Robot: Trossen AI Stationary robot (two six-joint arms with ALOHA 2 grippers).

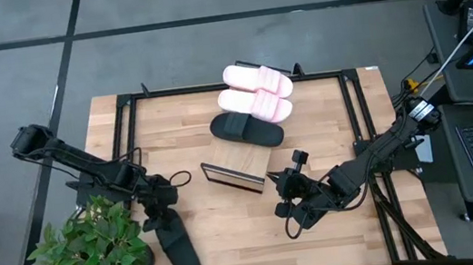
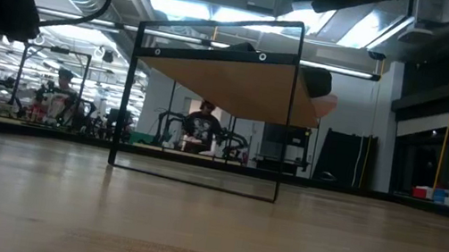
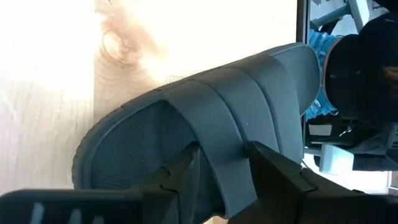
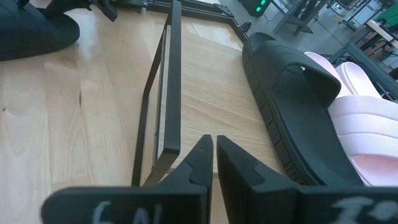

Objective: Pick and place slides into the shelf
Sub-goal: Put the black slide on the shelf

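1. Black slide point(image 1: 176, 241): matte, wide strap, lying on the table point(image 1: 232, 234) at lower left of the high view.
2. Left gripper point(image 3: 221, 163): fingers straddle its strap.
3. Shelf point(image 1: 242, 161): holds one black slide point(image 1: 246, 130) and two pink slides point(image 1: 257, 91).
4. Right gripper point(image 4: 213, 148): fingers nearly closed, empty, beside the shelf lip.

Glare washed out the table point(image 3: 50, 56) toward ten o'clock in the left wrist view. In the low view, ceiling lights point(image 2: 198, 4) shone brightly at twelve o'clock, the near tabletop lay blurred, and the shelf point(image 2: 231, 82) stood backlit and dim underneath.
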